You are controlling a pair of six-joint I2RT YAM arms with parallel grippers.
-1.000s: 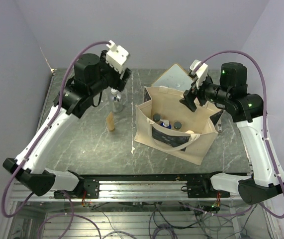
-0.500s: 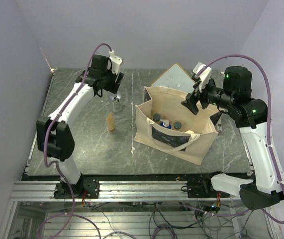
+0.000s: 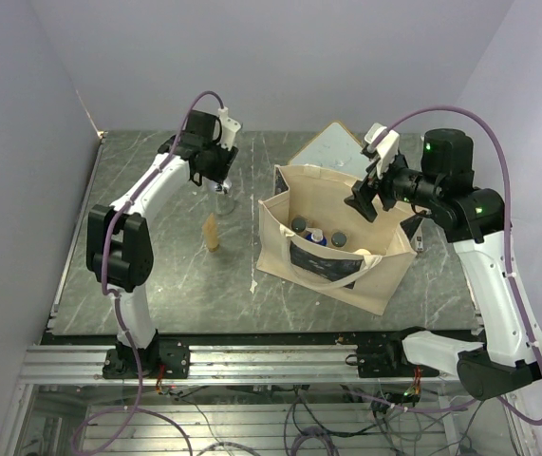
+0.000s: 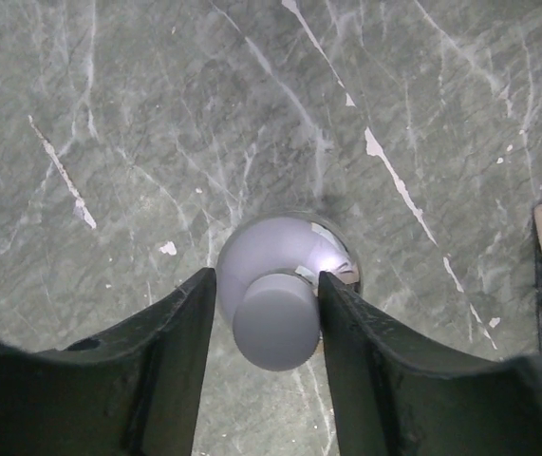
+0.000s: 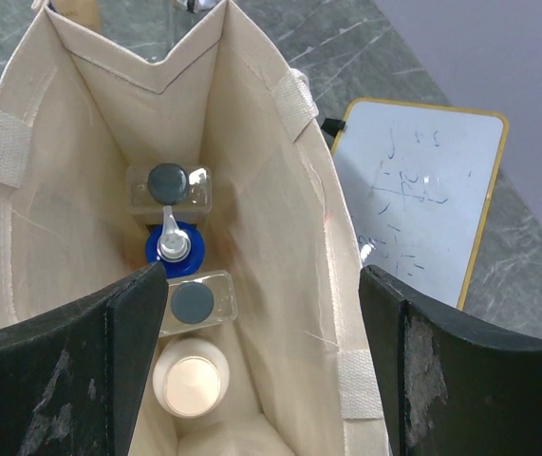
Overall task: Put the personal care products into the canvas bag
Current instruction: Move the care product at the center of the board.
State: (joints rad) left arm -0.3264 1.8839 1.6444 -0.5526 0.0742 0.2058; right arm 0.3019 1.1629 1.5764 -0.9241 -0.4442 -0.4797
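The big green-grey stone table [image 3: 157, 275] holds everything. The canvas bag [image 3: 280, 249] stands open on the right half of it, with a dark picture on its near side. A white board [image 5: 432, 190] with a wood frame lies just behind the bag.

The right gripper [image 5: 261, 275] hangs over the open bag. Its jaws are spread wide and hold nothing. The left gripper [image 4: 266, 277] is far back on the left side of the table, pointing down at a clear bottle with a silver cap [image 4: 285, 252]. Its two jaws sit close on each side of the cap. I cannot tell if they pinch it.

Four care products stand in a row at the bottom of the bag: a clear bottle with a dark cap [image 5: 168, 182], a blue bottle with a white pump top, another clear bottle with a dark cap [image 5: 193, 304], and a cream cylinder [image 5: 192, 380].

A tan tube [image 3: 212, 234] stands on the table to the left of the bag, near the silver-capped bottle.
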